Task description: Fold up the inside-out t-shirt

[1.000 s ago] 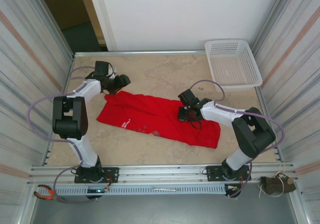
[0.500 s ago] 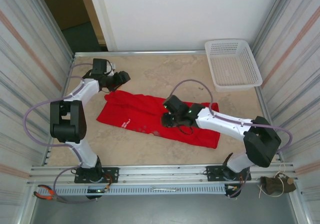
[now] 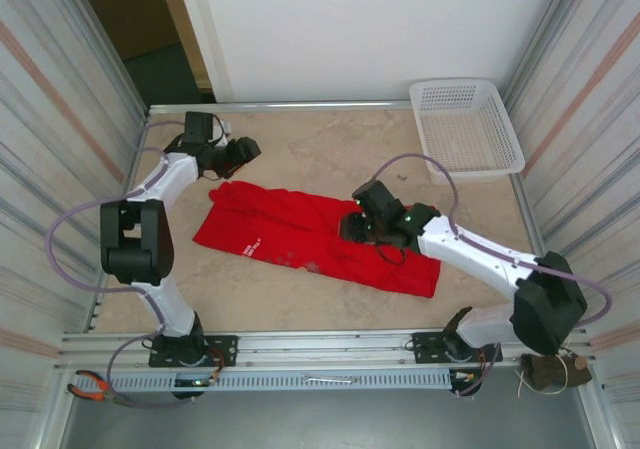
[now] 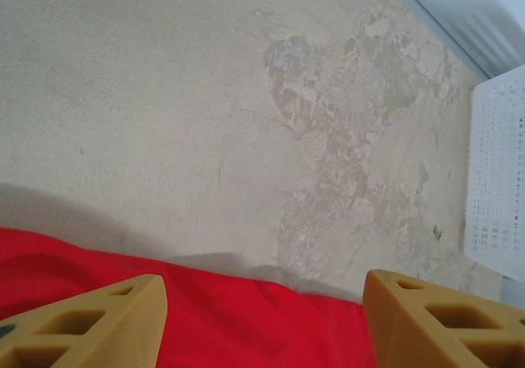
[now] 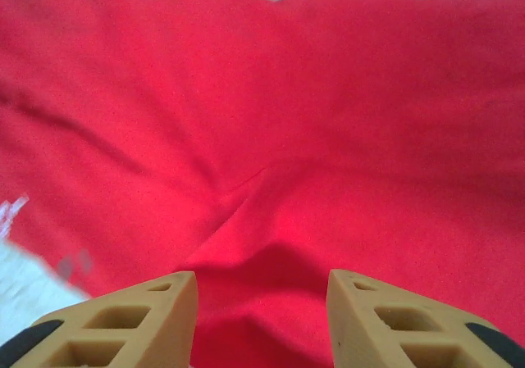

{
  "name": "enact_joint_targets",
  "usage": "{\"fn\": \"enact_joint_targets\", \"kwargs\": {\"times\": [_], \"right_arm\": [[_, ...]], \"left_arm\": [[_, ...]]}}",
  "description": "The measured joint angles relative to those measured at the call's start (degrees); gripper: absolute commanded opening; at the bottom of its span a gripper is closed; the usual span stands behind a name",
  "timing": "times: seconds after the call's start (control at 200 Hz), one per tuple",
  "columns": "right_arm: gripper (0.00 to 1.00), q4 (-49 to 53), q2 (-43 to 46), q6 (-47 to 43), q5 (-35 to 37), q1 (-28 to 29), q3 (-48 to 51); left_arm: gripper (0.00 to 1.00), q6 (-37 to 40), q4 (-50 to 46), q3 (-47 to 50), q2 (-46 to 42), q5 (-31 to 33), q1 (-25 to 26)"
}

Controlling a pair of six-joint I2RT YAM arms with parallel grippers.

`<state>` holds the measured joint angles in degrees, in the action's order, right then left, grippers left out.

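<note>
The inside-out t-shirt (image 3: pixel 300 231) lies as a long, flattened red strip across the middle of the table, with a small white print (image 3: pixel 252 244) near its left end. My left gripper (image 3: pixel 245 152) hovers open just beyond the shirt's far left corner. Seen from the left wrist, its fingers (image 4: pixel 262 319) straddle the shirt's far edge (image 4: pixel 205 311) without touching it. My right gripper (image 3: pixel 350 231) is raised over the shirt, a little right of its middle. In the right wrist view its jaws (image 5: pixel 262 302) stand apart over a raised wrinkle of red cloth (image 5: pixel 287 122), gripping nothing.
A white mesh basket (image 3: pixel 465 124) stands at the far right corner, and its edge shows in the left wrist view (image 4: pixel 496 196). Corrugated metal walls close in both sides. Orange-handled pliers (image 3: pixel 95 387) lie on the front rail at the left.
The right gripper opened, swept left over the shirt, then drew back slightly to the right. The left gripper shifted a little towards the far edge.
</note>
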<state>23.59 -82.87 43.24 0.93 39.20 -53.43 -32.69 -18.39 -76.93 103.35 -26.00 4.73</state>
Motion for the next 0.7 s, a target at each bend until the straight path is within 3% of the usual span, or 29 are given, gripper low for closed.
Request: {"fn": "enact_joint_targets", "kwargs": {"times": [0.05,0.15,0.261,0.456,0.696], "right_arm": [[0.23,-1.0,-3.7,-0.4,-0.7,-1.2,-0.2],[0.16,-2.1,-10.2,-1.5,-2.4,-0.9,-1.4],[0.15,-2.4,-12.8,-1.7,-2.8,2.6,-1.7],[0.32,-2.6,-8.2,-0.2,-2.3,8.7,2.1],[0.35,-1.7,0.8,1.9,-1.0,-1.6,7.9]], "left_arm": [[0.65,0.1,-0.2,0.0,0.3,0.0,0.0],[0.65,0.1,-0.8,0.0,0.5,0.0,0.0],[0.65,0.1,-0.9,0.0,0.5,0.0,0.0],[0.65,0.5,-0.8,-0.1,0.9,-0.2,0.0],[0.65,0.5,1.7,1.7,4.5,-0.9,0.0]]}}
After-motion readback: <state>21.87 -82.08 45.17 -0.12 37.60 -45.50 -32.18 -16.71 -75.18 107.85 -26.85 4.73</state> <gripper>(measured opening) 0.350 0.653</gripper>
